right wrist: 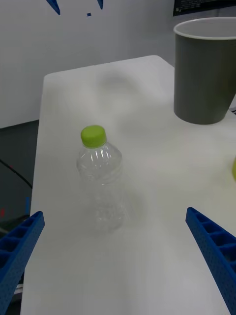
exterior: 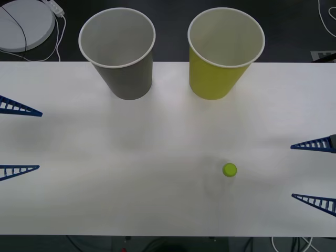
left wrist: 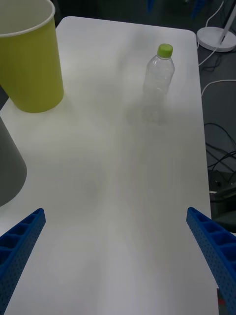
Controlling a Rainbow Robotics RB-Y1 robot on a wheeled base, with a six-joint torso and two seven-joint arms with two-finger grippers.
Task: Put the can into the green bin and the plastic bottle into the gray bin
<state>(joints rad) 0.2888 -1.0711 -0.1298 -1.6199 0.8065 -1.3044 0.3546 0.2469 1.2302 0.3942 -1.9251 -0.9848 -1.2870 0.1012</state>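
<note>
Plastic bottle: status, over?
Plastic bottle upright on table, nearer right gripper. Both grippers open, left gripper at table's edge. Gray bin unobstructed.

White table (exterior: 157, 199) has the gray bin (exterior: 122, 52) and green bin (exterior: 223, 55) standing far-side, plastic bottle (exterior: 229, 169) upright nearer the right gripper (exterior: 314, 172).

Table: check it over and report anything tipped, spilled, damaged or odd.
Nothing stands out. The plastic bottle stands upright, capped, on the white table. The gray bin and green bin stand upright side by side along the far edge. Both grippers, left and right, hang open at the sides.
</note>
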